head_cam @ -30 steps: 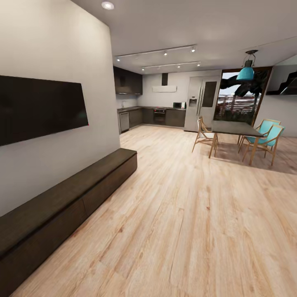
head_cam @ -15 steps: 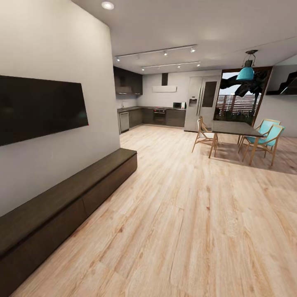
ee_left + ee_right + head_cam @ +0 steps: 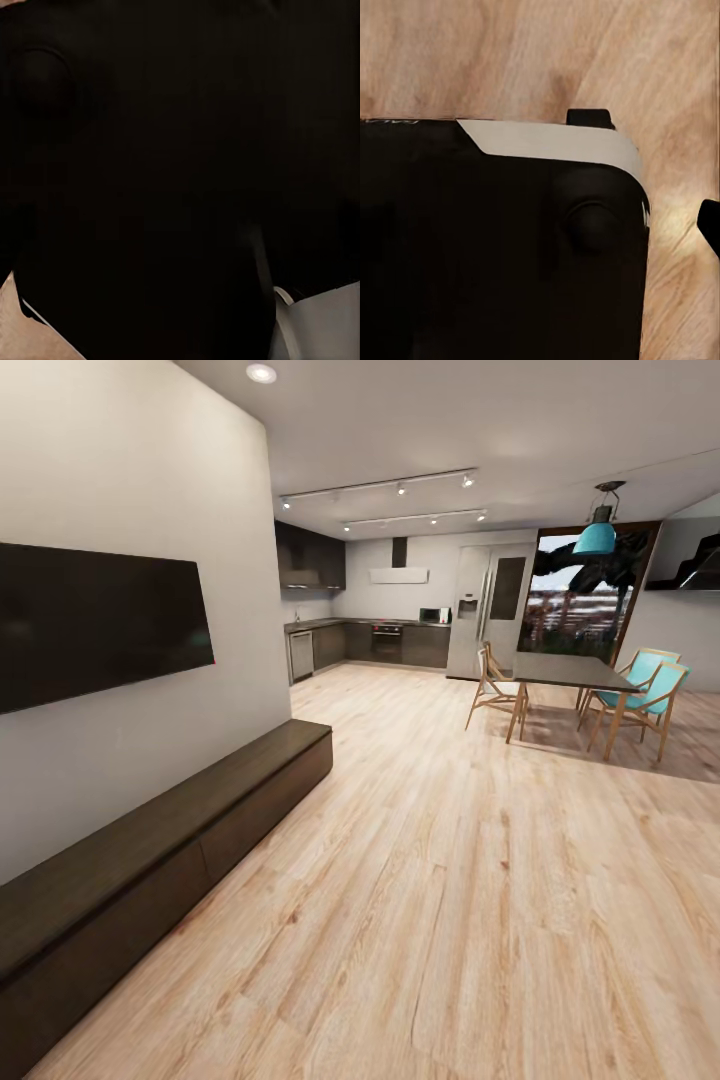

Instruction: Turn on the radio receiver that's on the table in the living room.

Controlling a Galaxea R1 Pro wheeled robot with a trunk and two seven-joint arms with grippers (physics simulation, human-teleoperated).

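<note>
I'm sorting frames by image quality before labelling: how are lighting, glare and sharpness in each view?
Head view: evenly lit and sharp; the wood floor has soft sheen, the window is bright, and edges look stretched. Left wrist view: nearly all black, underexposed. Right wrist view: soft focus, a dark body over the floor, with a bright patch at its side.

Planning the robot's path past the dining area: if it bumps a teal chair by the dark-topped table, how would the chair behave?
The teal chair would probably slide on the smooth plank floor. Its thin, splayed wooden legs suggest it is light, so a high push might tip it.
</note>
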